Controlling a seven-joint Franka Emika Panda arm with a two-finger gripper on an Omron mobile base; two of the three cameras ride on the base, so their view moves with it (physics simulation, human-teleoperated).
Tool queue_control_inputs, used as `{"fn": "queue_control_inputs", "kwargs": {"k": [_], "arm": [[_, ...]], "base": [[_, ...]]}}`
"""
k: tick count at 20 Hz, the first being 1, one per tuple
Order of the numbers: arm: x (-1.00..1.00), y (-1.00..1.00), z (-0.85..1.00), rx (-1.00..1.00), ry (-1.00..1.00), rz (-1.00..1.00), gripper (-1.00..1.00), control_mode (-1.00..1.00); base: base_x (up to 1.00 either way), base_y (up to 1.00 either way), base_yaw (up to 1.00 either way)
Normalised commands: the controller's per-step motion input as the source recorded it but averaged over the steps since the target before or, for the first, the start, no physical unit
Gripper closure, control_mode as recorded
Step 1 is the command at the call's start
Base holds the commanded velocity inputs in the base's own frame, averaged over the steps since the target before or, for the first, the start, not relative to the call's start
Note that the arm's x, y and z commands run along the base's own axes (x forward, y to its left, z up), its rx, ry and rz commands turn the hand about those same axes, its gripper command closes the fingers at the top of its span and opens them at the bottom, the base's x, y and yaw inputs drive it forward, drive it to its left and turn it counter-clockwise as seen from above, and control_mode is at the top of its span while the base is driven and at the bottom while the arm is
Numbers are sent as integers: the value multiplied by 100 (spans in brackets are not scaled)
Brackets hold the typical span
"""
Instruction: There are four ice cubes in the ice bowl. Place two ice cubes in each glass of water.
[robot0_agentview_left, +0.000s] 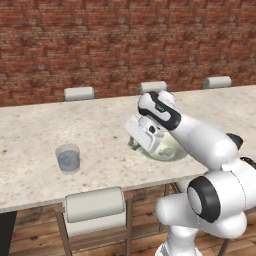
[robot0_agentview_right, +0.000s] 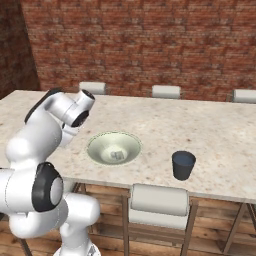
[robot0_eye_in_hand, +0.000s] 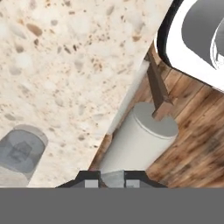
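Claw (robot0_eye_in_hand: 112, 180) pinching an ice cube (robot0_eye_in_hand: 112, 178), clear glass (robot0_eye_in_hand: 19, 152) off to its side.

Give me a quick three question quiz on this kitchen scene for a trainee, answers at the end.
1. True or false: the dark glass stands inside the ice bowl.
2. In the hand view, what sits between the tips of the gripper? A: a pale ice cube. B: a spoon.
3. In the left base view, on which side of the bowl is the clear glass?
Key: 1 false, it stands on the counter beside it. 2 A. 3 left.
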Motion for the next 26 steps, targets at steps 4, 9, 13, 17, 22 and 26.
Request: {"fn": "queue_control_inputs", "kwargs": {"k": [4,9,13,17,22,26], "arm": [[33,64,22,7,0,0,100,-100],[58,80,8,1,3,0,100,-100],[53,74,0,0,4,0,100,-100],[52,61,0,0,2,0,100,-100],[54,30,0,0,0,0,100,-100],[54,33,-15,-4,0,0,100,-100]], "base": [[0,0,0],[0,0,0],[0,0,0],[0,0,0],[0,0,0],[0,0,0]]}}
